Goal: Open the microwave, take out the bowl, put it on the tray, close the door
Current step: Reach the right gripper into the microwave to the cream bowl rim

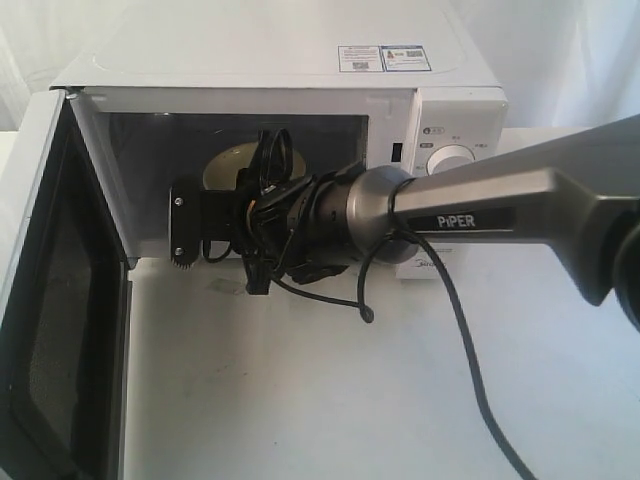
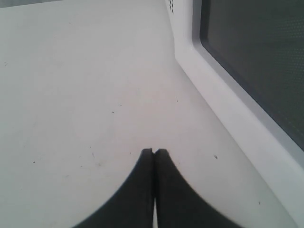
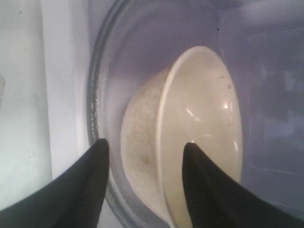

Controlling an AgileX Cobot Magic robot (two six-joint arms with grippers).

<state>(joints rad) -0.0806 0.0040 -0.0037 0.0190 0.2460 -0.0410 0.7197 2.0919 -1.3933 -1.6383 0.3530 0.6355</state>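
Right gripper (image 3: 145, 149) part open, holding nothing, jaws straddling the bowl (image 3: 204, 118) rim inside the microwave (image 1: 300, 50).
Bowl sits on the glass turntable (image 3: 102, 71); in the exterior view it peeks out at 11 o'clock from the gripper, with the door (image 1: 50, 300) swung fully open at 9 o'clock of the cavity. One finger is outside the bowl wall and one over the inside; I can't tell if either touches. To grasp well I'd ease in deeper so the pads bite wall, not just lip. Then close slowly, lift just clear of the turntable and back straight out toward 6 o'clock, keeping off the cavity frame. Left gripper (image 2: 154, 153) closed on nothing, well above the table (image 2: 71, 95) beside the door.
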